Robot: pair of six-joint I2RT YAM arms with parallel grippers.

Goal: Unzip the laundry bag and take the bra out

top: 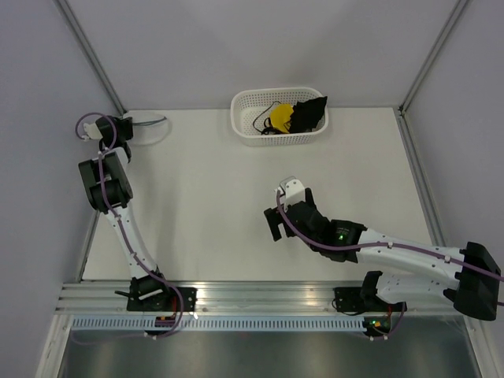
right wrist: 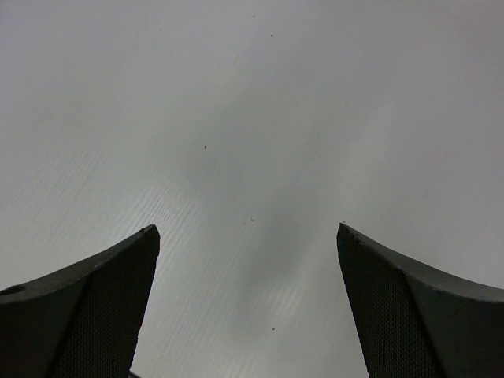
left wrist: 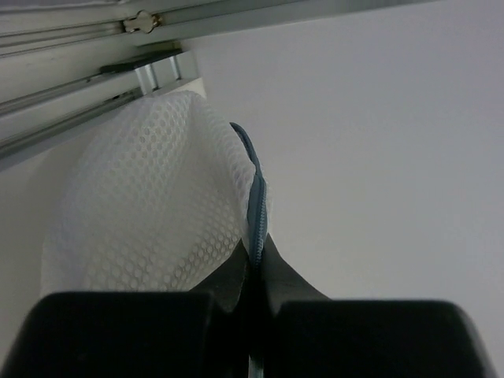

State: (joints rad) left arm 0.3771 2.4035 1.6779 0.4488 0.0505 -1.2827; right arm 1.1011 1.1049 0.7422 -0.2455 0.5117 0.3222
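The laundry bag (top: 150,131), a white mesh pouch with a dark zipper rim, lies at the table's far left corner. My left gripper (top: 128,130) is shut on it. In the left wrist view the fingers (left wrist: 258,246) pinch the blue-grey zipper edge, and the mesh bag (left wrist: 150,205) bulges to the left. The bra (top: 288,116), yellow cup with black fabric and straps, lies in the white perforated basket (top: 283,139) at the far middle. My right gripper (top: 274,223) is open and empty over the bare table, and only table shows between its fingers in the right wrist view (right wrist: 245,228).
The basket stands against the back edge. Metal frame posts rise at the far left (top: 90,55) and far right (top: 429,55) corners. An aluminium rail (top: 260,299) runs along the near edge with both arm bases.
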